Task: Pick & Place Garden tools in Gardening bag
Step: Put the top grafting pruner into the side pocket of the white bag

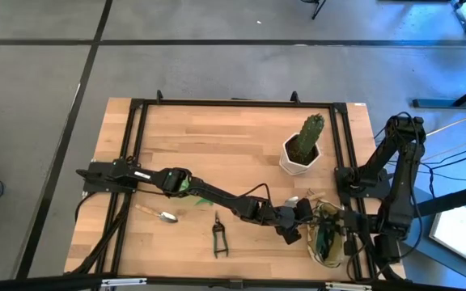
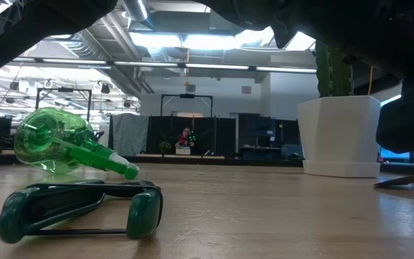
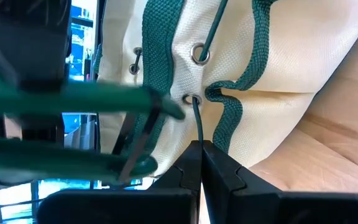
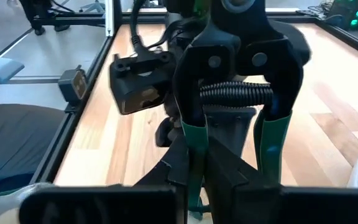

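Observation:
The khaki gardening bag (image 1: 335, 217) with green trim stands at the table's near right. My left gripper (image 3: 199, 148) reaches across the table to the bag's left side and is shut on its dark cord. My right gripper (image 4: 197, 163) is over the bag, shut on pruning shears (image 4: 238, 68) with green handles; they also show in the left wrist view (image 3: 61, 99). Other pruning shears (image 1: 219, 235) and a trowel (image 1: 162, 215) lie flat on the table. A green spray bottle (image 2: 56, 144) lies on its side under the left arm. My left gripper pinches the bag's dark green cord (image 3: 197, 127) between its two fingertips, just below the eyelet (image 3: 192, 99) the cord comes out of. The cord runs straight from eyelet to fingers, against the bag's side wall. My right gripper pinches one green handle (image 4: 193, 144) of the pruning shears between its two fingers, which lie along it. The black head with its spring points away from the fingers. The shears hang clear of the table over the bag.
A cactus in a white pot (image 1: 301, 152) stands just beyond the bag. A second trowel (image 1: 295, 199) lies next to the bag's far-left side. A black frame (image 1: 136, 105) runs round the tabletop. Bare wood lies at the far left and middle.

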Robot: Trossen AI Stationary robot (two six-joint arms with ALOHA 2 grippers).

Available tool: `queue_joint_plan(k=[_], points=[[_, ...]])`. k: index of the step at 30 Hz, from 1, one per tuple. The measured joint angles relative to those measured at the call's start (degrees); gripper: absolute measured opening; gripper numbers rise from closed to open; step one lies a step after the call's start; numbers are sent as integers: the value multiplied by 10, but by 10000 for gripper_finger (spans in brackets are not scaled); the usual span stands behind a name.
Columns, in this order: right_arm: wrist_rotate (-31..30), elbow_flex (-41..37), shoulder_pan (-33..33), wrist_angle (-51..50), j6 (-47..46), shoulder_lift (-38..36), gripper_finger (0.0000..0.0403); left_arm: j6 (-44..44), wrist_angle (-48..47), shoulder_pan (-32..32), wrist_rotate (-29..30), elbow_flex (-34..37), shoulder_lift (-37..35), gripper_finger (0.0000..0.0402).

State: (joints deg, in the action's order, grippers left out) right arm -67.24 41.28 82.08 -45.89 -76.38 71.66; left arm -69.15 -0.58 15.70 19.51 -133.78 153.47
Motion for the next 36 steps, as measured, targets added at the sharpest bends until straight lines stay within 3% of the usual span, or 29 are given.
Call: queue_joint_plan(k=[14, 36], points=[[26, -26, 5, 39, -27, 0, 26, 4, 3, 1, 4, 0, 0, 1], [21, -26, -21, 3, -33, 1, 26, -10, 18, 3, 19, 0, 0, 1]])
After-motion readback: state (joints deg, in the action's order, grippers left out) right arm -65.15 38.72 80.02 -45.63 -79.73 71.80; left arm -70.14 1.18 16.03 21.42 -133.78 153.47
